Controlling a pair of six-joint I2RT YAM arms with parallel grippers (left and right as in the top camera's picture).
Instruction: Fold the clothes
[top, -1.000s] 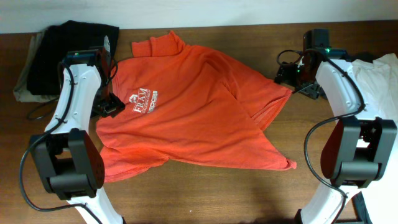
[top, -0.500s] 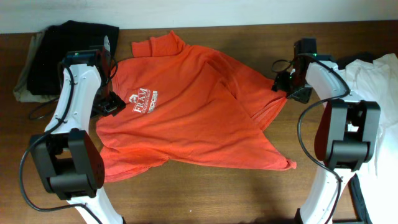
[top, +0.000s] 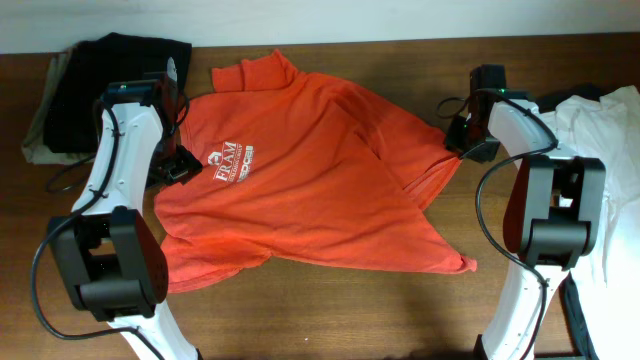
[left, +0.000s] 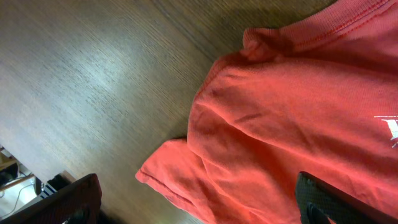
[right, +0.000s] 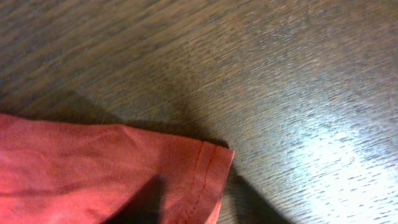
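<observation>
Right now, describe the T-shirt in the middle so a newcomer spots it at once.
At the middle of the wooden table the T-shirt lies spread out. It alone is orange-red with white chest lettering; its neighbours are a black garment far left and a white cloth at the right.

Left tool (left: 199, 200) wide-jawed, right tool (top: 459, 136) far forward, low.

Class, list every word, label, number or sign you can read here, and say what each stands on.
"FRAM", blurred and uncertain: large white lettering on the red-orange T-shirt.
Smaller white lines beneath it and the small logo beside it: too small to read.
White print fragment at the left wrist view's edge: cut off, unreadable.
No other text visible.
</observation>
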